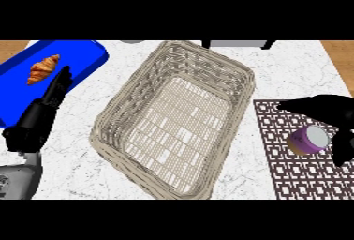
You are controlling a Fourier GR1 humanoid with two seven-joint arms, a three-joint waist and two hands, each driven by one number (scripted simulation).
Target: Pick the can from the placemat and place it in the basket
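A white marbled tabletop [290,70] seen steeply from above. At the right, a small purple can with a pale lid [309,139] stands upright on a dark brown openwork placemat [290,173], near the middle of the mat's width. The robot's black right hand [332,112] arches over it, fingers spread ahead of the can and the thumb reaching down past its right side; the hand is open and does not appear to have closed on the can yet. Likely risk: the can stands upright, so fingers closing off-centre could tip it toward the tabletop's right edge, which is close by. A large grey woven wicker basket [110,117] sits in the middle, its right rim just beside the placemat's left edge, so the carry is short, but the raised wall must be cleared or the can may catch on it. The basket's interior offers plenty of room. At the far left, the black left hand [55,91] rests with straight fingers over a blue tray [83,56] holding a golden croissant [43,69], well apart from the work.
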